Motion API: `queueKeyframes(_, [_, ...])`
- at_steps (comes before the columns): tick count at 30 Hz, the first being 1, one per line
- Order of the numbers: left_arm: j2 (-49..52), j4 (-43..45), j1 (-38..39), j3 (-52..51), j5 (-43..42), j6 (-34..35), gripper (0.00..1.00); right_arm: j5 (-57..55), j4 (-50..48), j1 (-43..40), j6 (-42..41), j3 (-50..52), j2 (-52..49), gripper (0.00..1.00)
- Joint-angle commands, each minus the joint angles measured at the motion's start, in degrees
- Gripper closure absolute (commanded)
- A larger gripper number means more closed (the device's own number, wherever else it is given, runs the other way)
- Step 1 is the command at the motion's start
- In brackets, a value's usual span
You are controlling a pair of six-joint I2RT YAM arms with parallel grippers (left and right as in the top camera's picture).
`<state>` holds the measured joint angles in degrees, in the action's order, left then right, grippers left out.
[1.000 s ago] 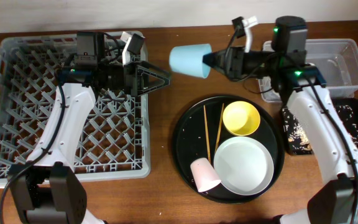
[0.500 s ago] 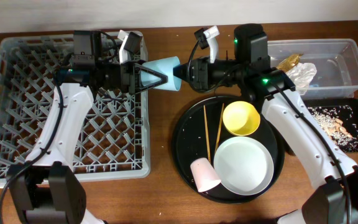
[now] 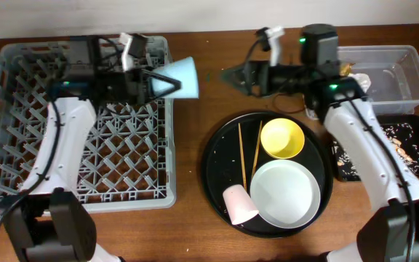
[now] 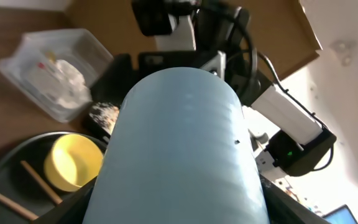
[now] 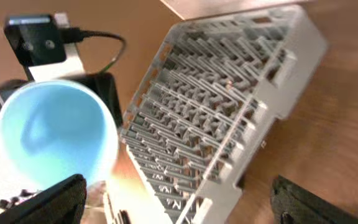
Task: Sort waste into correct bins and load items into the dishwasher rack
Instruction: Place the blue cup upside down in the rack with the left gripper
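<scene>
Now at the left claw [image 3: 164, 81]: it is gripping the light-blue cup [image 3: 182, 76] by its base, holding it sideways in the air at the right rim of the dishwasher rack [image 3: 122, 164].
Right claw [image 3: 233, 75]: it is hanging wide and empty, apart from the cup's mouth.
Just changed: half a second ago both claws were meeting at the cup. The right one is now backing off, so the handover is looking complete and racking is falling to the left arm.
Left wrist view: the cup's wall is filling the frame, with the yellow bowl [image 4: 73, 163] and clear tub [image 4: 14, 65] showing beyond.
Right wrist view: it alone is showing the cup's inside, seemingly clean.
Overhead only: the pink cup [image 3: 238, 204] and white plate [image 3: 286, 193] are waiting on the round black tray [image 3: 220, 160].
</scene>
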<state>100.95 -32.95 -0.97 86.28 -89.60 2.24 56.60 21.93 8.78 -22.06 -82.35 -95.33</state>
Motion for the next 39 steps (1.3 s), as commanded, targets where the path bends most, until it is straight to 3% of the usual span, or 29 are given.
queueKeyframes(1, [0.6, 1.2, -3.2, 1.0, 5.3, -0.1, 0.39, 3.6, 5.5, -5.7, 1.9, -0.6, -0.6, 0.04])
queueKeyframes(5, [0.5, -6.3, -3.3, 1.1, 35.1, -0.1, 0.40, -6.3, 18.1, -7.2, 8.4, -0.6, -0.6, 0.01])
queueKeyframes(8, [0.5, -21.7, -3.1, 8.4, 55.8, -5.2, 0.45, -15.0, 25.7, -7.3, 12.9, -0.6, -0.6, 0.02])
queueKeyframes(9, [0.5, -29.9, -2.1, 14.6, 67.0, -7.1, 0.45, -18.6, 27.4, -7.3, 12.9, -0.6, -0.6, 0.02])
queueKeyframes(11, [0.5, -38.1, 0.7, 19.8, 79.5, -7.1, 0.44, -20.5, 28.6, -7.2, 12.9, -0.5, -0.6, 0.02])
queueKeyframes(18, [7.1, -54.5, 8.0, 19.7, 84.4, -5.5, 0.44, -21.3, 28.9, -7.2, 12.9, -0.5, -0.6, 0.02])
queueKeyframes(23, [11.8, -60.4, 8.7, 19.0, 86.2, -5.3, 0.44, -21.4, 29.1, -7.2, 12.9, -0.4, -0.6, 0.02])
queueKeyframes(33, [11.8, -45.0, 8.9, 9.9, 86.0, -5.3, 0.44, -21.6, 29.6, -7.2, 12.9, -0.3, -0.6, 0.02])
queueKeyframes(38, [11.9, -42.4, 8.9, 9.4, 86.0, -5.3, 0.43, -21.6, 29.7, -7.2, 12.9, -0.3, -0.6, 0.02])
queueKeyframes(39, [11.9, -42.5, 8.9, 9.4, 86.0, -5.3, 0.35, -21.6, 29.7, -7.2, 12.9, -0.2, -0.6, 0.01])
